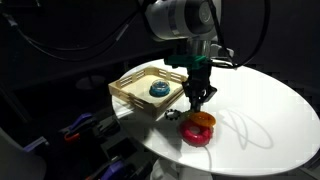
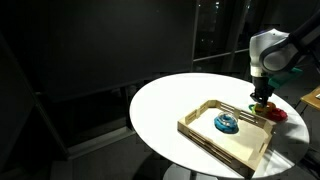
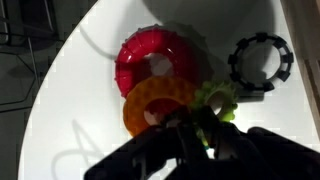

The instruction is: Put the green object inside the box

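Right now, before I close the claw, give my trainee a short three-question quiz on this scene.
1. True or false: the teal-blue ring lies inside the shallow pale-wood tray.
2. Where is the small yellowish-green toy piece? A) inside the tray; B) on the white round table, beside the orange ring; C) on top of the teal-blue ring.
3. Fill in: in the wrist view, the orange ring partly overlaps the ___ ring.
Key: 1 true; 2 B; 3 the red ring.
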You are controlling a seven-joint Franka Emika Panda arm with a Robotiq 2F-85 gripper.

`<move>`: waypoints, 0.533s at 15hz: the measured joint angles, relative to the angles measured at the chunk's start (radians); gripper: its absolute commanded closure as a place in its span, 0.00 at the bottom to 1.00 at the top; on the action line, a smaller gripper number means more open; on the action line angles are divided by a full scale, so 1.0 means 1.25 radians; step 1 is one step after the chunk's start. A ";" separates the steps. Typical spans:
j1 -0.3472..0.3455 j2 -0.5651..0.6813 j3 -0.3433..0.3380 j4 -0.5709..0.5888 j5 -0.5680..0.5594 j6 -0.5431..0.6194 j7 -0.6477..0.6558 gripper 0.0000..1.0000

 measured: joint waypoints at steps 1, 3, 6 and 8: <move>0.000 0.000 0.000 0.001 0.000 0.000 0.000 0.93; 0.000 -0.001 -0.001 0.003 0.000 0.000 0.000 0.93; 0.000 -0.005 -0.001 0.008 0.000 0.000 0.000 0.93; 0.000 -0.014 -0.001 0.010 0.000 0.000 0.000 0.93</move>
